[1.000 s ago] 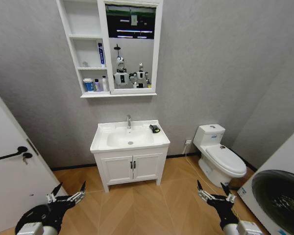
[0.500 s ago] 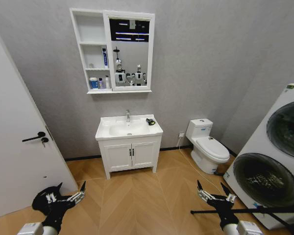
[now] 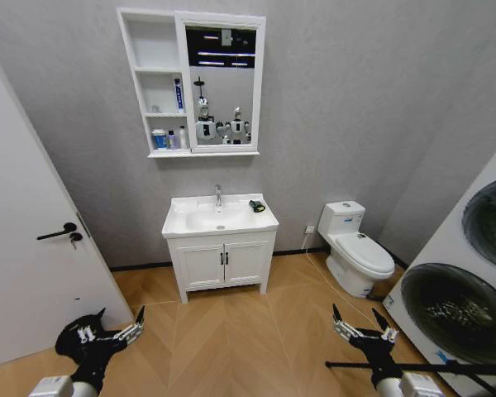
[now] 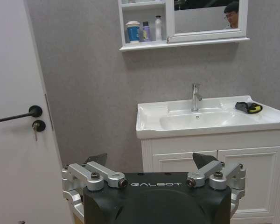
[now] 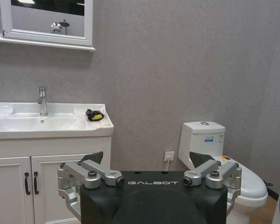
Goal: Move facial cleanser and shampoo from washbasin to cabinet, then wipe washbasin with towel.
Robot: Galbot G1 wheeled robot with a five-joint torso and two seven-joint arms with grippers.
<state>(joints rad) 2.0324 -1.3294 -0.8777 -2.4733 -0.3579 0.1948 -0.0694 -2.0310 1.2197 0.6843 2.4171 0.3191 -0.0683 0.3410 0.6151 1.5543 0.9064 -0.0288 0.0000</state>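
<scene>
I held my left gripper (image 3: 114, 323) and my right gripper (image 3: 357, 321) high over the wood floor, both spread wide and holding nothing. The washbasin (image 3: 182, 225) stood well ahead of them, between the two, with its tap (image 3: 217, 196) at the back. The towel (image 3: 257, 206) lay on the basin's rim, on my right gripper's side. The cabinet (image 3: 148, 81) hung above, with bottles (image 3: 174, 139) on its lowest shelf.

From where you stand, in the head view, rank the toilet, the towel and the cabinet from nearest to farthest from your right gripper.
1. Toilet, on the floor ahead of the right gripper.
2. Towel, on the washbasin's right rear corner.
3. Cabinet, high on the wall.
</scene>
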